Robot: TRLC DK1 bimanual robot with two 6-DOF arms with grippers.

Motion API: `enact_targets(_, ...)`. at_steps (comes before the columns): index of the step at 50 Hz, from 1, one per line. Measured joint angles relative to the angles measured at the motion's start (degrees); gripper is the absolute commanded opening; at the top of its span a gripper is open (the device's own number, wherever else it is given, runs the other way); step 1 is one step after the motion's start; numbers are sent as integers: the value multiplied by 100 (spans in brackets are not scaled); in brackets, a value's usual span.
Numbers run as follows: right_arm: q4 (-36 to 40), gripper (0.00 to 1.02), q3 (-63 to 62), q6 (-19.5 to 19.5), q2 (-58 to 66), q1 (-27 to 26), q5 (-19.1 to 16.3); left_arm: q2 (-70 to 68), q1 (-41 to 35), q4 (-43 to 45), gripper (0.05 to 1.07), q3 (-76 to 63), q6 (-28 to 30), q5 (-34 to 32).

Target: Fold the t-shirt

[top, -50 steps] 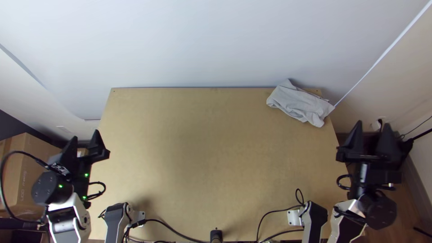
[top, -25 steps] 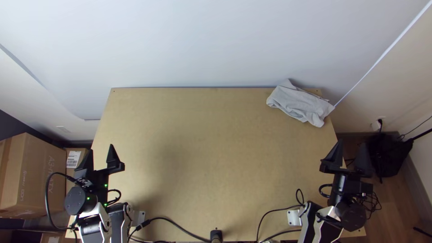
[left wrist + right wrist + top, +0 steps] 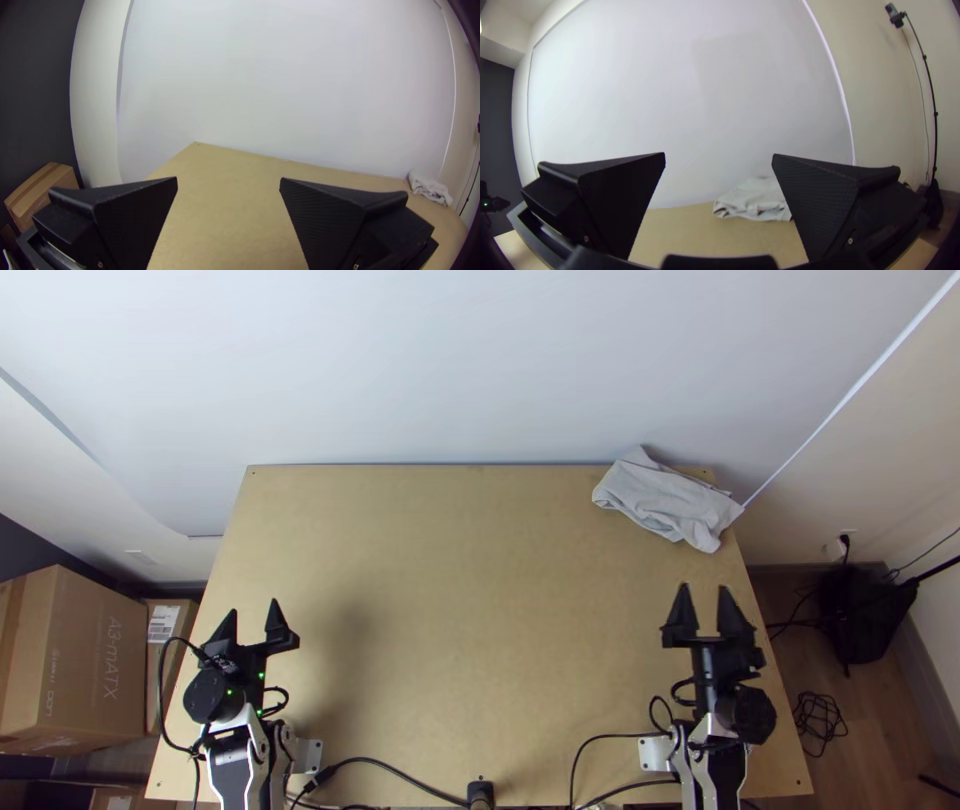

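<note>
Along the near edge of the pale wooden tabletop (image 3: pixel 470 570), black cables (image 3: pixel 400 778) curve between the bases of two robot arms. Just beyond, the left hand (image 3: pixel 254 608) is above the near left part of the tabletop, its two wide black fingers spread apart with a gap between them. The right hand (image 3: pixel 704 588) is near the right edge, likewise spread, pointing toward the far side.

Off the left side sit a large cardboard box (image 3: pixel 75 655) and, beside it, a smaller box (image 3: pixel 168 635) with a white label. Off the right side is a brown wooden floor (image 3: pixel 870 750), with a tangle of dark cable (image 3: pixel 820 720) on it and, farther back, a black bag (image 3: pixel 858 615).

At the tabletop's far right corner lies the light grey t-shirt (image 3: pixel 665 502), bunched in loose folds and reaching slightly past the right edge.

Behind the far edge rises a broad, smooth white wall (image 3: pixel 450 370). A cream wall (image 3: pixel 875 100) adjoins it on the right, with a thin black pole (image 3: pixel 934 115) standing against it; a dark wall (image 3: pixel 35 100) is at the left.
</note>
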State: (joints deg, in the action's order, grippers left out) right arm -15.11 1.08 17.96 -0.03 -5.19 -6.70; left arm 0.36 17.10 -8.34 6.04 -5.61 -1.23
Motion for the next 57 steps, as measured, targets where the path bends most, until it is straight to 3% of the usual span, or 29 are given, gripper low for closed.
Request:
enact_targets(8, 1174, 98, -4, -4, 0, 717, 306, 0, -7, 481, 103, -199, 179, 2)
enact_targets(17, 1530, 98, -9, -94, 2, 599, 490, -2, -52, 831, 103, -321, 358, 4)
enact_targets(26, 1565, 98, -9, -306, 0, 501, 627, 0, -74, 844, 103, -328, 415, 26)
enact_targets(57, 1565, 98, -9, -332, 0, 501, 627, 0, -74, 844, 103, -330, 415, 26)
